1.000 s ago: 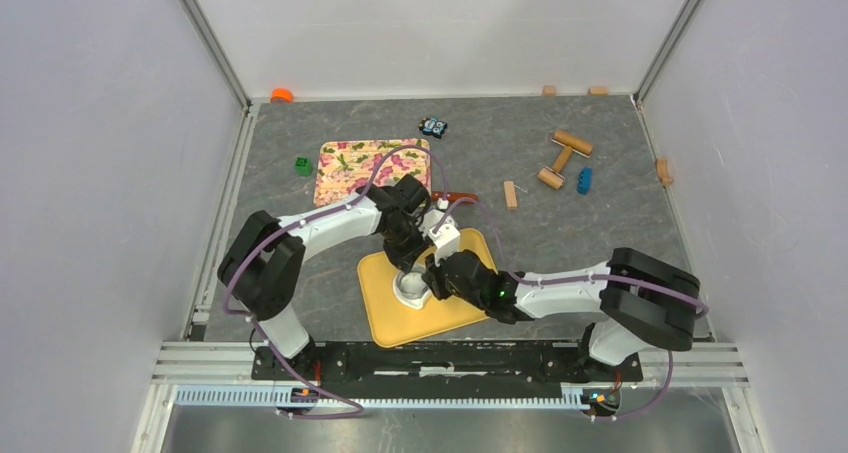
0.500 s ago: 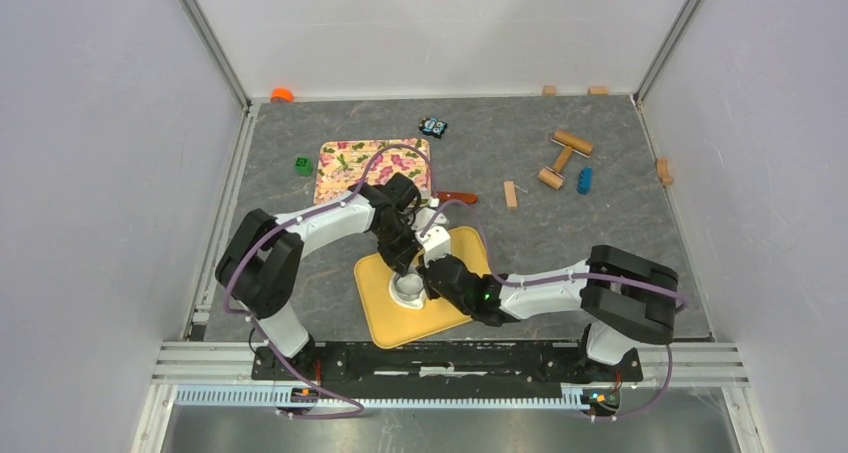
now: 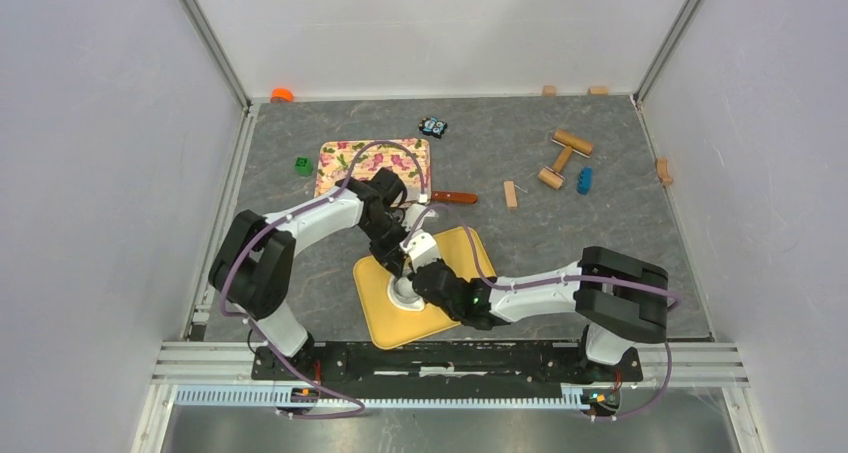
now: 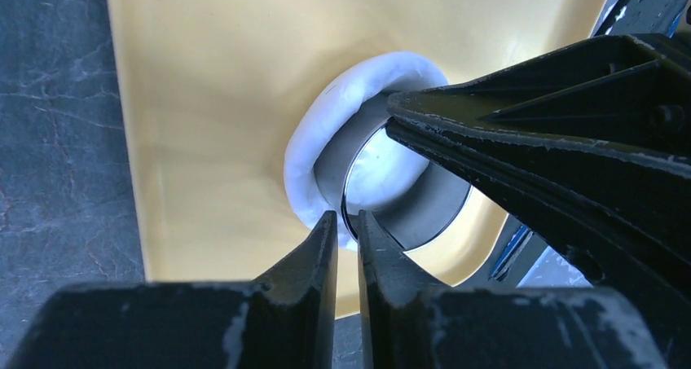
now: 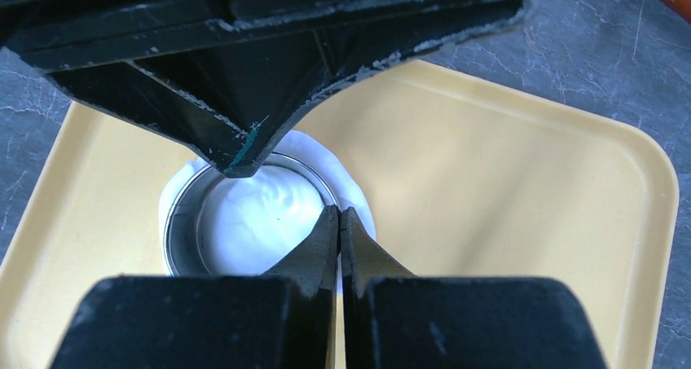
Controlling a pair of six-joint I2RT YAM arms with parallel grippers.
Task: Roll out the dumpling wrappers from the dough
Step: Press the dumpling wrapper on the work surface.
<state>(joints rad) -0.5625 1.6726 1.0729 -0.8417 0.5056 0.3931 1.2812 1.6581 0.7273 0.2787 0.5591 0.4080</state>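
— Location of the task material?

— Soft matte white dough (image 4: 322, 125): pressed flat on the rounded-square yellow plastic tray (image 5: 505, 190), toward 9 o'clock from the tray's centre in the top view. Standing on it: a shiny round metal ring (image 4: 332, 161). Enclosed by the ring's rim: a round white dumpling wrapper (image 5: 261, 210). Outside the rim: a raised collar of the dough, hugging the ring wall.

— Condition of each claw?

— Right gripper (image 5: 339, 213): fingers pressed together, nothing visible between them, tips at the ring rim at about 3 o'clock in its own wrist view. Left gripper (image 4: 346, 218): fingers almost together, a narrow slit left between them, ring rim lined up with that slit. Pinching the rim or merely beside it: cannot tell. Approach in the top view: left from 11 o'clock of the ring, right from 4 o'clock, tips meeting over the ring.

— Surroundings, working outward?

— Underneath everything: grey stone-patterned table (image 3: 600, 233). At 11 o'clock from the tray, near it: a rectangular floral-print board (image 3: 345, 168). At 1 o'clock, just past the tray's far edge: a brown-handled knife (image 3: 455, 197). Well apart at 2 o'clock: a cluster of light wooden cylinders (image 3: 573, 141), with a small blue block (image 3: 585, 180) just beside them.
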